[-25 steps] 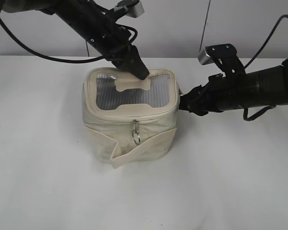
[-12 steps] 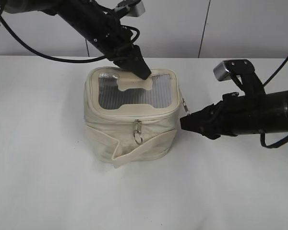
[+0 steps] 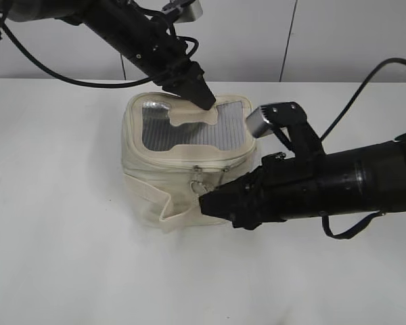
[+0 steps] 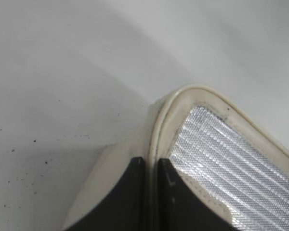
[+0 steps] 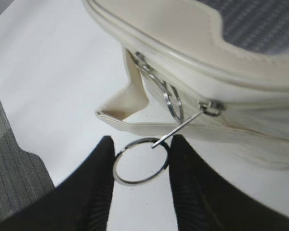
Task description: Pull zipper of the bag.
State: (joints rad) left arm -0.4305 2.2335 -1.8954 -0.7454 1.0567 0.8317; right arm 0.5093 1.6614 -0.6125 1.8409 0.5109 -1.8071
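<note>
Right wrist view first: two dark fingers (image 5: 106, 187) of the right gripper (image 5: 140, 166) flank one ring pull (image 5: 141, 161), both touching its rim — a narrow pinch holding the ring. From that ring a thin link runs up to a slider (image 5: 211, 108) on the zipper (image 5: 183, 65), just above and right of the fingertips. A second ring (image 5: 173, 102) hangs at the bag (image 5: 260, 130) front, above the pinch. So two rings, one bag. Exterior view shows the right gripper (image 3: 213, 202) low at the bag's (image 3: 149, 172) front side. The left gripper (image 3: 201, 100) pinches the bag top's rim at the rear — its two fingers (image 4: 123, 202) nearly together, straddling the rim (image 4: 156, 130).
</note>
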